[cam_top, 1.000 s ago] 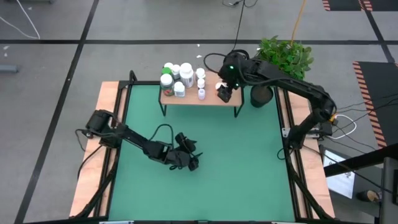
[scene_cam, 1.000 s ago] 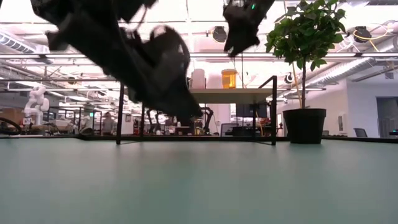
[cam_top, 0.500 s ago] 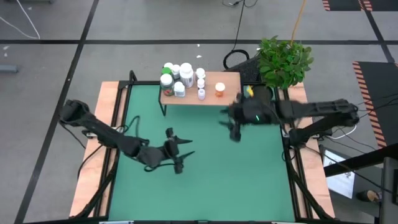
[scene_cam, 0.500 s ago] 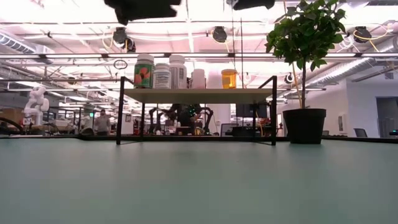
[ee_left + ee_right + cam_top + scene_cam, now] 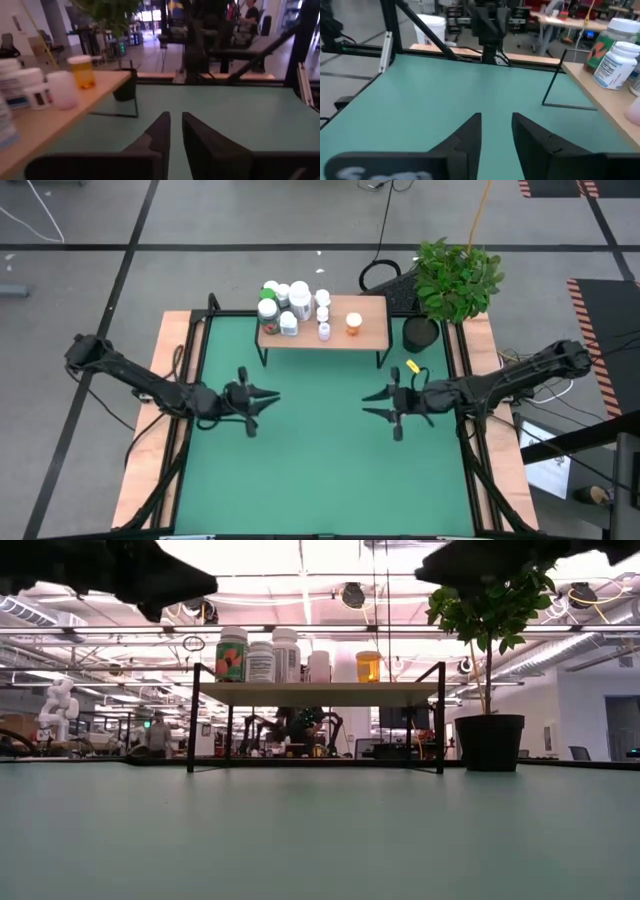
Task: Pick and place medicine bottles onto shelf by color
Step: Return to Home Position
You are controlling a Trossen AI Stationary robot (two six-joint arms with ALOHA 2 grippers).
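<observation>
Bottles stand on the shelf at 12 o'clock on the table, left tool at 9 and right tool at 3 both parted and empty; an arm swinging toward 12 could topple them.

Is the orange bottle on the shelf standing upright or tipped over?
Upright: in the low view the orange bottle stands on its base on the shelf, its sides vertical.

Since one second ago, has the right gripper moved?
Yes. The right gripper pulled back from the shelf toward the near edge, over the green mat.
</observation>
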